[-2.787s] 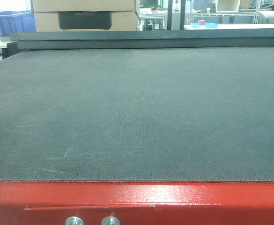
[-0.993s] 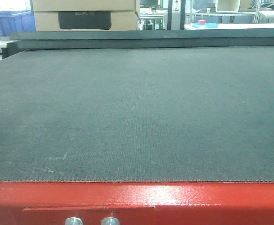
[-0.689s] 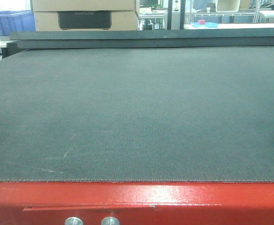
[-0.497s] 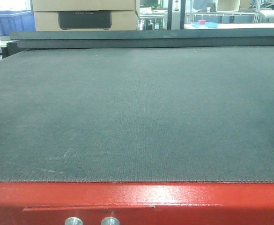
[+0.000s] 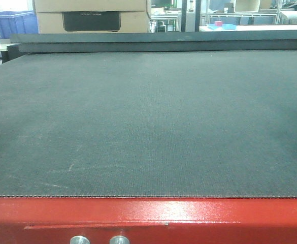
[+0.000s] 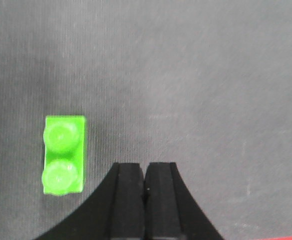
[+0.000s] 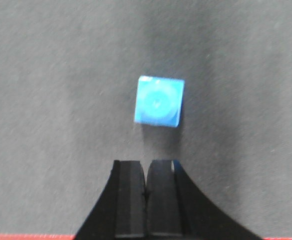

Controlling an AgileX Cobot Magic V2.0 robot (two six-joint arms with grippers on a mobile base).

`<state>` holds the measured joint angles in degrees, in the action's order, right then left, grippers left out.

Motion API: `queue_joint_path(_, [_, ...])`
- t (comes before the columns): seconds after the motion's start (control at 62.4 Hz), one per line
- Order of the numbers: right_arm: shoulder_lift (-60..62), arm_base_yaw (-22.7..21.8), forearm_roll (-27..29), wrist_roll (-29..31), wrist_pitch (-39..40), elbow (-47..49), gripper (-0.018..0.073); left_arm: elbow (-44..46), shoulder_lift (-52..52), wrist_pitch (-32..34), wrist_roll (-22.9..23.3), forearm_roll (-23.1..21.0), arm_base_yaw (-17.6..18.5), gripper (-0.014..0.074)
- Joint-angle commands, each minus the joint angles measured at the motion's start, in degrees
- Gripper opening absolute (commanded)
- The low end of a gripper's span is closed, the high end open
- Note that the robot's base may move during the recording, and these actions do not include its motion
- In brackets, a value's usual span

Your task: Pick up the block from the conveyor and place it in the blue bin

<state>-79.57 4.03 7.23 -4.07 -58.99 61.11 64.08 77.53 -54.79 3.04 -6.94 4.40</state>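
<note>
Left pincer [image 6: 145, 171] pressed closed above woven grey-green conveyor [image 5: 148, 122]; cardboard box [image 5: 91, 15] behind.

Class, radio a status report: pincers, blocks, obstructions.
Left pincer and right pincer shut, empty. Green two-stud plastic block beside left; blue single-stud plastic block ahead of right, untouched on grey woven belt. Nothing between.

Soft even light, glare on the red frame [image 5: 189, 209], wrist views slightly blurred.
</note>
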Motion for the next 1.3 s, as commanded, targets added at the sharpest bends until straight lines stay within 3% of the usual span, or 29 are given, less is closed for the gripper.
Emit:
queue_joint_path(0.0, [-1.64,1.61,-4.69,-3.98,-1.28,2.35,-0.0136,-0.70,-0.13,1.43,0.02,-0.48,0.34,-0.0111])
queue_joint_path(0.288, [-8.95,1.85,-5.53,-4.62,-3.34,7.16,-0.0121,-1.55,-0.13,1.19,0.02,-0.48,0.34,-0.0111])
queue_joint_path(0.368, [-10.82,1.73,-5.53,-4.62,-3.34,7.80,-0.0033,-1.92,-0.13,1.06,0.02,-0.48,0.34,-0.0111])
queue_joint_path(0.433, [-12.40,1.73,-5.53,-4.62,-3.60,8.64,0.0154,-1.92,-0.13,1.06,0.02,-0.48,0.34,-0.0111])
queue_joint_path(0.545, [-13.50,1.73,-5.53,-4.62,-3.24,9.00,0.0367,-1.92,-0.13,1.06,0.02,-0.48,0.34,-0.0111])
queue_joint_path(0.609, [-14.37,1.73,-5.53,-4.62,-3.14,9.00,0.0410,-1.92,-0.13,1.06,0.02,-0.48,0.34,-0.0111])
queue_joint_path(0.801, [-18.91,1.73,-5.09,-4.62,-0.47,8.69,0.0348,-1.92,-0.13,1.06,0.02,-0.48,0.34,-0.0111])
queue_joint_path(1.121, [-21.84,1.73,-3.48,-4.62,-0.78,8.64,0.0328,-1.93,-0.13,1.39,0.02,-0.48,0.34,-0.0111])
queue_joint_path(1.185, [-21.98,1.73,-3.48,-4.62,-1.06,8.64,0.0261,-1.93,-0.13,1.46,0.27,-0.48,0.34,-0.0111])
queue_joint_path(1.282, [-21.98,1.73,-3.48,-4.62,-1.20,8.64,0.0052,-1.93,-0.13,1.44,3.57,-0.48,0.22,-0.0111])
